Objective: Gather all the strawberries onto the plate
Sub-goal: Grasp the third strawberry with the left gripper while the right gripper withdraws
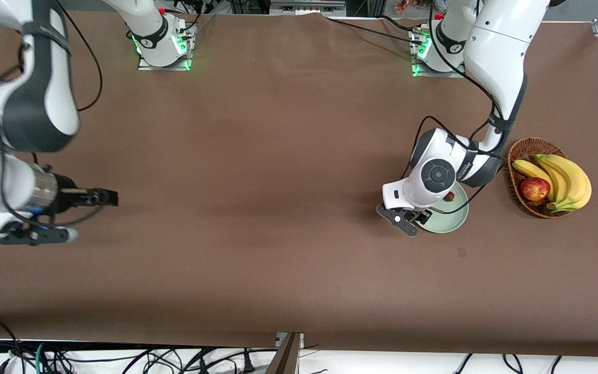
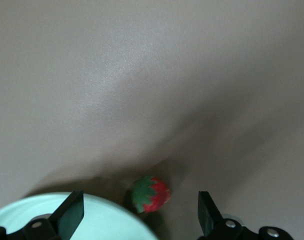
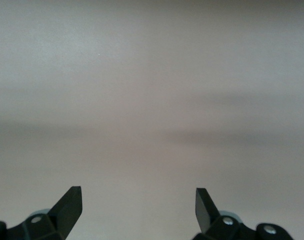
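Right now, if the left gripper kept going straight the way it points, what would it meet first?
Probably the strawberry beside the plate rim: it sits between the left gripper's open fingers in the wrist view, the bare table past it. Depth is unclear.

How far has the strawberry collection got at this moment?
Looks done: one small red strawberry lies on the pale mint-green round plate. In hand: nothing; the left gripper hangs open over the plate's rim, with a second strawberry on the brown table beside the plate. The right gripper waits open near its end. Left: that berry; no third is visible.
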Robot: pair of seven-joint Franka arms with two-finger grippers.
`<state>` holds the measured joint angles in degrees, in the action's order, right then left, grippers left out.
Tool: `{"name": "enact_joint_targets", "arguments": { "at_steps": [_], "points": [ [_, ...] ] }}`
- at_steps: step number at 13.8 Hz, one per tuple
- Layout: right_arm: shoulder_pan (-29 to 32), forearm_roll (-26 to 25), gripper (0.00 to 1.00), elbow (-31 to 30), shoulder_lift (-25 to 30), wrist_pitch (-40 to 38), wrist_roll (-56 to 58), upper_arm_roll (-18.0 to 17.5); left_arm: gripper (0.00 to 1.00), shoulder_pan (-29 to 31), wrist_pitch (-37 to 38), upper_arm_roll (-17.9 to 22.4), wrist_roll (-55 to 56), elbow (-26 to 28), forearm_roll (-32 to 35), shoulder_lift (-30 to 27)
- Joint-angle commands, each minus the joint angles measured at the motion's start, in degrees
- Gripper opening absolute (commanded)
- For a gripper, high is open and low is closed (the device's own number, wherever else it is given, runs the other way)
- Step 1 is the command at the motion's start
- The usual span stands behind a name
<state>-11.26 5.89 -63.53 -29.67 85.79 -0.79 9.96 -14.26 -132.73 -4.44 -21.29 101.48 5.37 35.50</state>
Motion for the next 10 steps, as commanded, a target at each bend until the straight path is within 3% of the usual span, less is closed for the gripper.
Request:
{"name": "enact_joint_targets", "arguments": {
  "at_steps": [1, 4, 6, 8, 10],
  "points": [
    [2.72, -1.67, 1.0, -10.01, 9.87, 0.34, 1.76, -1.52, 1.0, 1.6, 0.1, -0.13, -9.27, -0.32, 1.22, 0.0],
    [5.37, -5.17, 1.0, -16.87, 15.94, 0.78, 2.46, -3.19, 1.0, -0.24, 0.1, -0.13, -11.84, 0.29, 1.31, 0.44],
    [7.04, -8.69, 1.0, -19.33, 18.84, 0.25, 2.47, -6.52, 1.0, -2.34, 0.01, -0.05, -11.84, 0.12, 1.83, 1.32],
    [8.71, -8.44, 1.0, -22.23, 20.61, 0.34, 2.38, -7.15, 1.0, -2.36, 0.01, -0.13, -11.76, 0.38, 7.78, 1.41],
    [8.97, -8.44, 1.0, -23.65, 20.97, 1.21, 2.89, -7.5, 1.0, -2.26, 0.01, -0.13, -11.84, 0.47, 8.61, 1.5]
  ]
}}
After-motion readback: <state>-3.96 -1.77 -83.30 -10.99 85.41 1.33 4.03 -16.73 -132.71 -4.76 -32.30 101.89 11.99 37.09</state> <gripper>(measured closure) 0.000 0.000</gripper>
